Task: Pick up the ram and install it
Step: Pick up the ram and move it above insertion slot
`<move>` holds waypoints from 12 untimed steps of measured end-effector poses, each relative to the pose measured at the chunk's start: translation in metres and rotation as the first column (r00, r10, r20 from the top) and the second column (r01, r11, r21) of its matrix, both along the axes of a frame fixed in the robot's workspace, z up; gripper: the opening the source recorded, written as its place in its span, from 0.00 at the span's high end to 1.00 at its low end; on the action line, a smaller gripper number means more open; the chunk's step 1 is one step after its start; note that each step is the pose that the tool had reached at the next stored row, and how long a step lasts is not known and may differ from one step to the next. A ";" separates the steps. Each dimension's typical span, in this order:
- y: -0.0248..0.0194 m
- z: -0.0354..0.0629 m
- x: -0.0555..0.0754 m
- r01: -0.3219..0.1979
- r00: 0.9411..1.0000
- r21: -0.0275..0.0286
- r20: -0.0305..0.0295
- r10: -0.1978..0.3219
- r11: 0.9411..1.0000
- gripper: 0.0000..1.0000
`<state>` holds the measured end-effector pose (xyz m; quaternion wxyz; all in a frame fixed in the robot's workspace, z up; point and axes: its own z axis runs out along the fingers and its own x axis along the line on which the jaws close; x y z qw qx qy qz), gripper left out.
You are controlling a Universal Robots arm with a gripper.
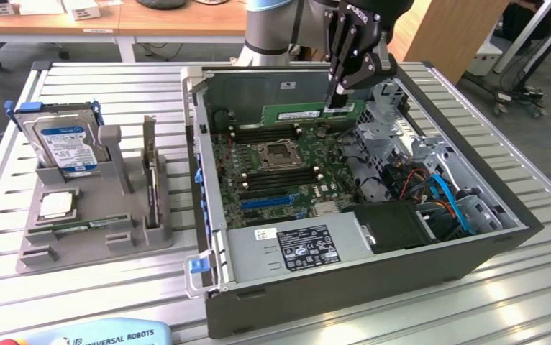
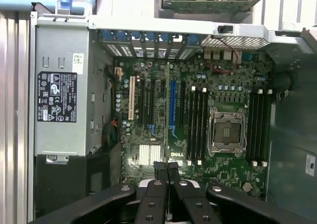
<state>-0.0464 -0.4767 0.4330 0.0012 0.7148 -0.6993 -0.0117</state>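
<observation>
Gripper (image 1: 336, 108) pinching ram (image 1: 300, 113) near the end on the exterior view's right. Stick level over motherboard (image 1: 285, 192) far edge, long axis parallel to empty memory slots (image 1: 256, 138) just below, nearer the camera.

Arm (image 1: 267, 32), top centre of the frame: silver-grey tube, black wrist with white lettering. Claw (image 1: 337, 99): black linked bars, round silver pivot pins, slim black fingers (image 2: 161, 172).

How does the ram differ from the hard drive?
The ram is a thin green stick; the hard drive is a broad silver block with a blue label. The ram hangs in the claw over the open case; the hard drive sits in the gray rack. Both stand on edge.
</observation>
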 end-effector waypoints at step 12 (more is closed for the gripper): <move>0.0333 -0.0021 0.000 0.000 1.000 0.000 0.000 0.000 1.000 0.89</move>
